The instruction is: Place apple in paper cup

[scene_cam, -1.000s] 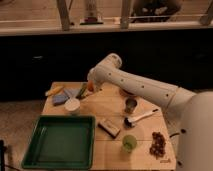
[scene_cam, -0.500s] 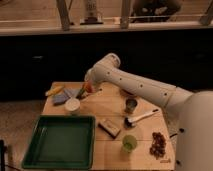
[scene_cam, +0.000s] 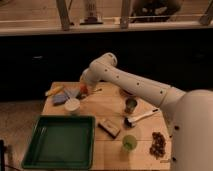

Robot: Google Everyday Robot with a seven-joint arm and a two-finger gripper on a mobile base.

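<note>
apple [scene_cam: 83, 89]: small orange-red thing sat right at the end of the arm, up toward the far-left part of the table, looked lifted well off the wood rather than lying on it

gripper [scene_cam: 82, 91]: mostly tucked behind the arm's wrist, clenched tight, and going by where the fruit sat I'd say it was clamped on the apple

paper cup [scene_cam: 72, 105]: short white cup, upright, near the apple, a bit closer to me and slightly left, nothing inside that I could see

progress: my read was the pickup was done and the drop wasn't, the fruit was beside the cup and not yet over its mouth

what's left: a short shift over the rim, lower, let go

arm [scene_cam: 135, 86]: big white tube reaching in from the right across the back of the table

other 2 cups: metal cup [scene_cam: 130, 104] mid-table and light green cup [scene_cam: 129, 142] near the front edge, both well apart from the action

green tray [scene_cam: 60, 141]: front-left, just in front of the paper cup

table [scene_cam: 107, 107]: pale wood, also some blue and yellow bits near the apple, couldn't tell what exactly
</note>
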